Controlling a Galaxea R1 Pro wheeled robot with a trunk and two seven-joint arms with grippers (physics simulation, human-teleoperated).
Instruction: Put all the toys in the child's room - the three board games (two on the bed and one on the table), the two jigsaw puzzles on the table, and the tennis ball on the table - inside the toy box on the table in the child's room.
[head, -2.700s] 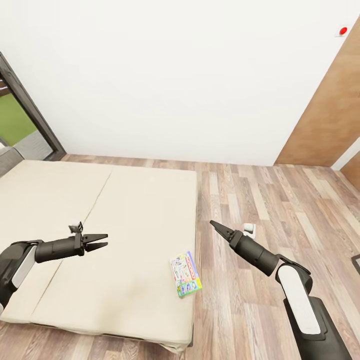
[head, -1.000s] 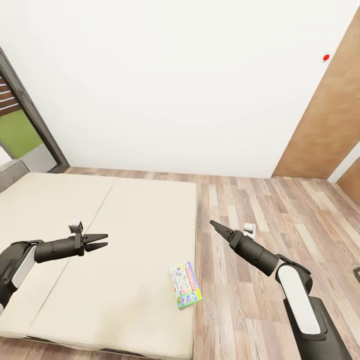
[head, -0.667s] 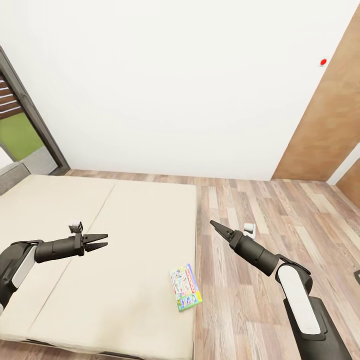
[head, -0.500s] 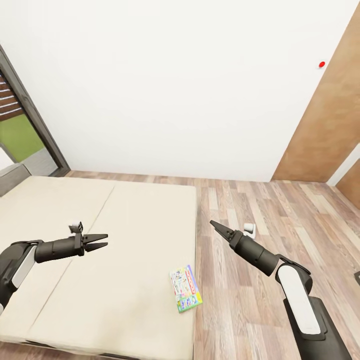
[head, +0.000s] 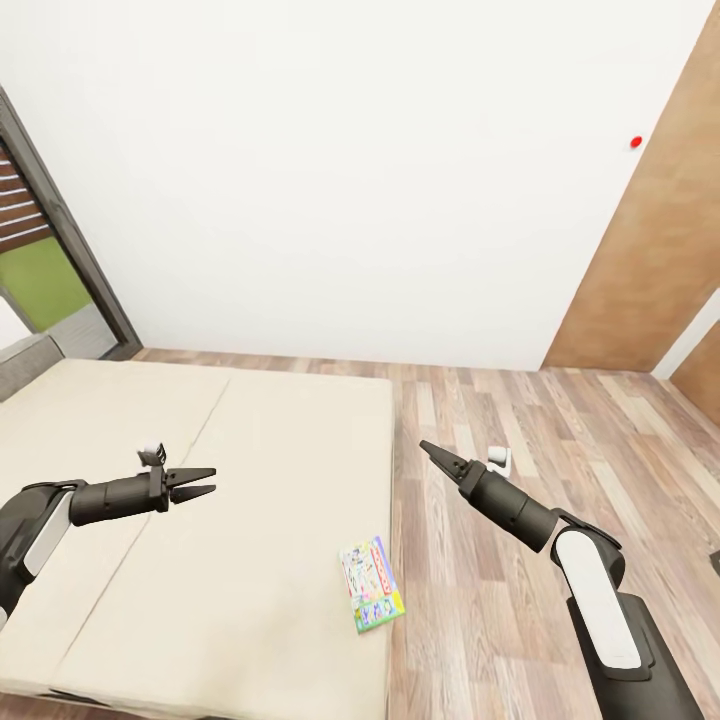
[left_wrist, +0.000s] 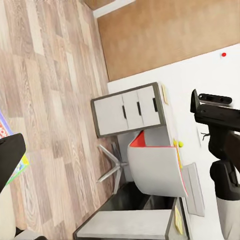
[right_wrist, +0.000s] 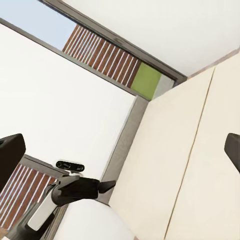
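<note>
One board game (head: 371, 584), green-edged with a white colourful cover, lies flat near the right edge of the bed (head: 200, 470); its corner also shows in the left wrist view (left_wrist: 4, 129). My left gripper (head: 211, 479) hovers open over the mattress, well left of that box. My right gripper (head: 425, 446) hangs over the floor beside the bed; its fingers (right_wrist: 11, 150) stand wide apart with nothing between them. In the left wrist view, far off, the table (left_wrist: 127, 110) carries a tiny tennis ball (left_wrist: 180, 144) and a grey tray-like shape, seemingly the toy box (left_wrist: 194, 189).
A wood-plank floor (head: 560, 430) runs right of the bed. A brown door panel (head: 660, 260) and a dark-framed window (head: 60, 250) flank the white wall. A white and red chair (left_wrist: 152, 167) stands at the table.
The whole head picture has shifted, so the camera has moved: bed and board game sit lower in view. Both arms keep the same pose, both grippers as before.
</note>
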